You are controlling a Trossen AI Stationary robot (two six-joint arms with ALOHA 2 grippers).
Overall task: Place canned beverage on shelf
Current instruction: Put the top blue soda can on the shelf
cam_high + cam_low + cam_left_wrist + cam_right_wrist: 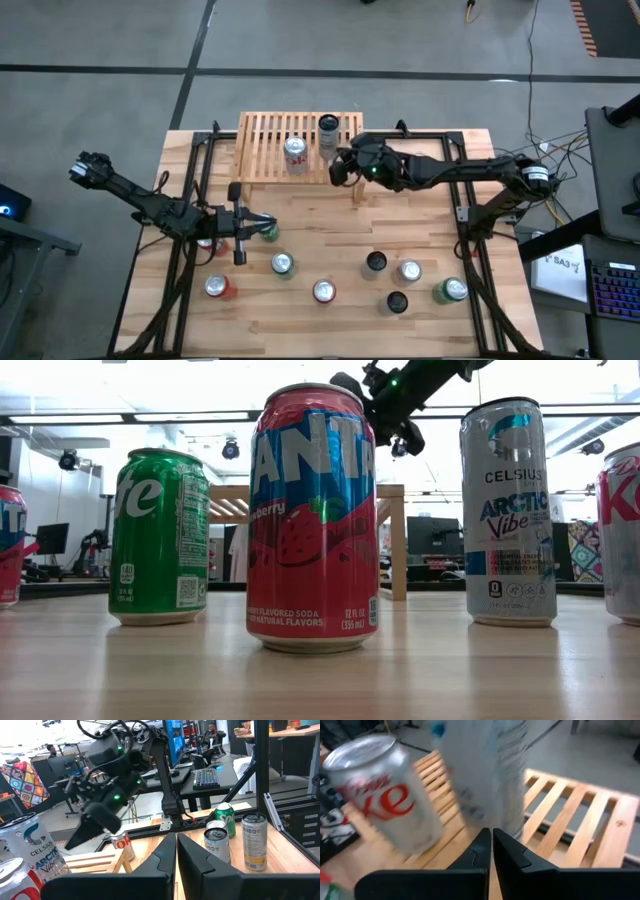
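From above we see two cans on the shelf [290, 150], a silver Coke can [296, 153] and a slim can [328, 131], just ahead of our right gripper [340, 165]. Its wrist view shows closed, empty jaws. Our left gripper [262, 224], jaws together, waits high above table cans.
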